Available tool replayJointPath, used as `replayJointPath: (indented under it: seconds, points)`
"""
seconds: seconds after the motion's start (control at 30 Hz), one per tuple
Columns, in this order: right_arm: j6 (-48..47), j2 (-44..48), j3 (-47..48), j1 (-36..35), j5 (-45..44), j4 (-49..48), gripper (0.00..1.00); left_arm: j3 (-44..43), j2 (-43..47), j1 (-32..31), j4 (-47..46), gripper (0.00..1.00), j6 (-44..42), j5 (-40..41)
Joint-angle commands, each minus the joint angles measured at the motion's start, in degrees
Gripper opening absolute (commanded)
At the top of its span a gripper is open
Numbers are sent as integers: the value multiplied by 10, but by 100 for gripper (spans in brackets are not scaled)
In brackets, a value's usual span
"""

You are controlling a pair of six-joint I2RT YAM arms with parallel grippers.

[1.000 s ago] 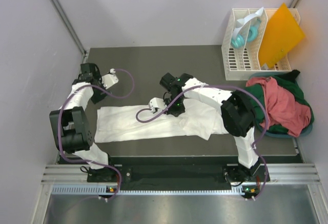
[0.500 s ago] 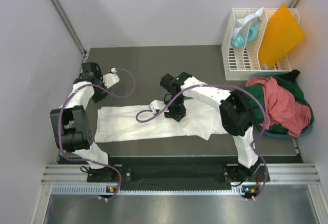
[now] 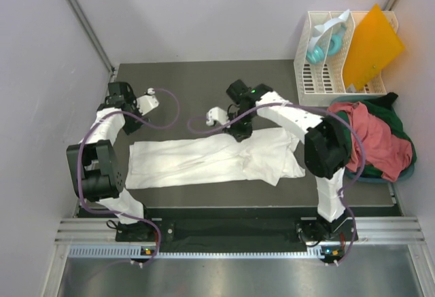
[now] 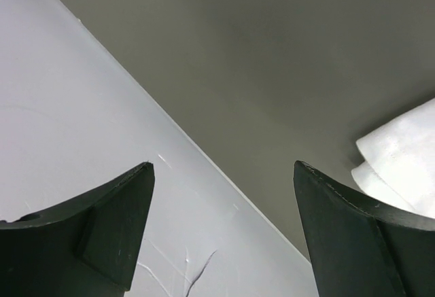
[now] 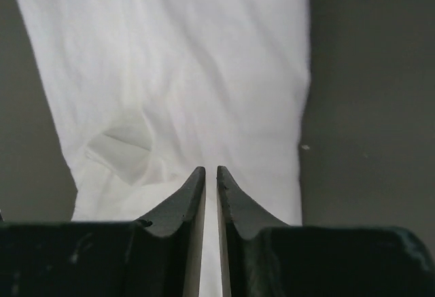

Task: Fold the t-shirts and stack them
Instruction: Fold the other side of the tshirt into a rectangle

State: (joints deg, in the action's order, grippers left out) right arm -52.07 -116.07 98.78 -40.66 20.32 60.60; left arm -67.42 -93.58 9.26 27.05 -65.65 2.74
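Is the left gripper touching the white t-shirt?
Apart. Left wrist view: left gripper open and empty, bare table between it and the white t-shirt.

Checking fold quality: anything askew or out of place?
The white t-shirt lies as a long strip, but its right end is rumpled, with a flap splaying toward the near edge. The salmon-red t-shirt and dark green t-shirt spill over the teal tub rim.

White t-shirt flat; red t-shirt, green t-shirt heaped.
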Motion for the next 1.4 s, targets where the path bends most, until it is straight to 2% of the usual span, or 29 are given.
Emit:
replayJointPath:
  seconds: [0.0,0.03,0.17,0.2,0.47,0.7,1.03,1.2,1.37]
  points:
    - [67,74,11,80,13,-49,9,-8,25,-2,13,84,13,-64]
    - [72,74,3,91,6,-54,3,-6,27,-2,31,82,12,-72]
    - [92,58,-49,164,-16,-78,0,-2,16,-4,72,30,-4,-119]
    - [94,53,-55,174,-18,-85,0,-1,7,-4,83,0,-9,-124]
    - [108,23,-86,225,-48,-123,0,-11,-57,-6,146,0,-78,-150]
    - [106,41,-108,239,-70,-124,0,-133,-125,-6,319,0,-103,-196]
    - [102,9,-113,240,-100,-110,0,-201,-148,-11,447,0,-135,-223]
    - [102,-6,-103,240,-113,-113,0,-164,-145,-13,438,0,-150,-181]
    - [101,-12,-97,240,-117,-112,0,-126,-153,-14,385,0,-144,-124]
